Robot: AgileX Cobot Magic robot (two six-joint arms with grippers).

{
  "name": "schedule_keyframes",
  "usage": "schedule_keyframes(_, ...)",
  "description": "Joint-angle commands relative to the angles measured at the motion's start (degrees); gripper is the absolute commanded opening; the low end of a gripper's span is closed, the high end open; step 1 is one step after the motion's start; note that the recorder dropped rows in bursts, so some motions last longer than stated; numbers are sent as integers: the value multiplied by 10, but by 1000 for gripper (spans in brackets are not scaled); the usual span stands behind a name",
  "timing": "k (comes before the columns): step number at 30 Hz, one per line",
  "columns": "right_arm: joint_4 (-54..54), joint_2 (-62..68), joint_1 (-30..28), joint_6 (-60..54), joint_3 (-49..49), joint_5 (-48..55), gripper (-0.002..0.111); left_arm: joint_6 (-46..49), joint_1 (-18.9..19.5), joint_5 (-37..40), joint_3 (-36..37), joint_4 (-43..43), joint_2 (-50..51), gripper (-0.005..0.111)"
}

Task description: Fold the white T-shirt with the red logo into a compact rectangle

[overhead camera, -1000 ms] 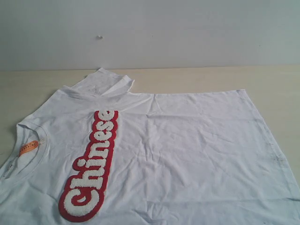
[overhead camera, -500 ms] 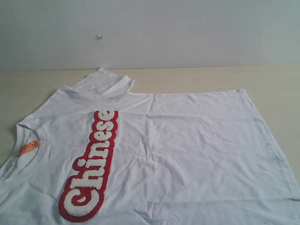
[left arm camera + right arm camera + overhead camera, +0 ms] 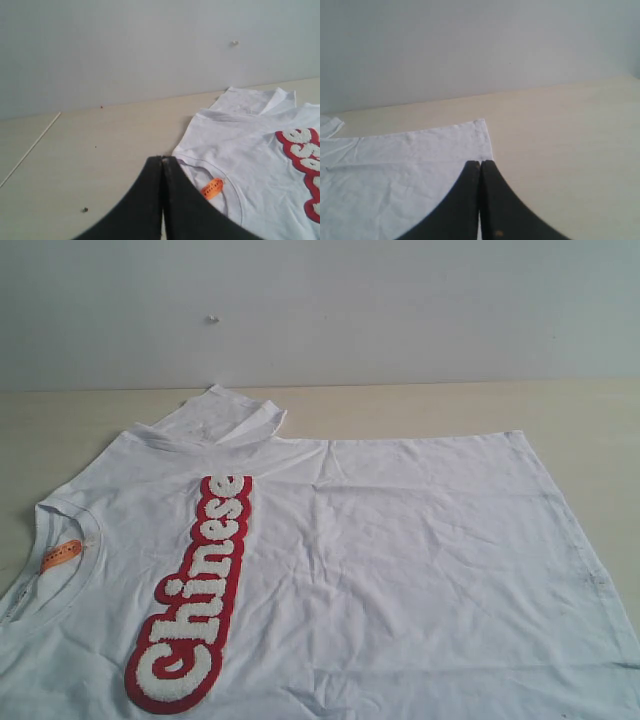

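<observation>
The white T-shirt [image 3: 400,560] lies spread flat and wrinkled on the table, neck to the left, hem to the right. Its red logo [image 3: 195,600] reads "Chinese" in fuzzy white letters along the left part. The orange neck tag [image 3: 60,554] sits inside the collar. One sleeve [image 3: 225,418] is folded over at the far edge. No gripper shows in the exterior view. My left gripper [image 3: 163,159] is shut, empty, held up on the near side, pointing forward. My right gripper [image 3: 480,162] is shut, empty, held up on the near side, pointing forward.
The beige table [image 3: 600,430] ends at a pale wall [image 3: 400,310] behind. Bare table shows left of the collar [image 3: 90,150] and right of the hem [image 3: 570,150]. A small dark speck [image 3: 85,209] lies on the table left of the shirt.
</observation>
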Motion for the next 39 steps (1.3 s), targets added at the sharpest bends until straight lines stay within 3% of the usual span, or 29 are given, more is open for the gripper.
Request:
schedule_keyframes(1, 5, -3, 1, 1, 1, -59, 0, 1, -5, -45, 2, 4, -4, 0)
schedule_keyframes(7, 80, -3, 1, 91, 1, -127, 0, -82, -5, -131, 2, 3, -4, 0)
schedule_keyframes(15, 92, -3, 1, 140, 1, -140, 0, -153, -5, -237, 2, 3, -4, 0)
schedule_keyframes(20, 92, -3, 1, 140, 1, -144, 0, -296, -5, -237, 2, 3, -4, 0)
schedule_keyframes(27, 92, -3, 1, 140, 1, -128, 0, -382, -5, -202, 2, 5, -4, 0)
schedule_keyframes(33, 92, -3, 1, 140, 1, -130, 0, -408, -13, -92, -28, 5, -2, 0)
schedule_keyframes(39, 92, -3, 1, 138, -38, -128, 0, -395, -38, -66, -97, 5, 67, 0)
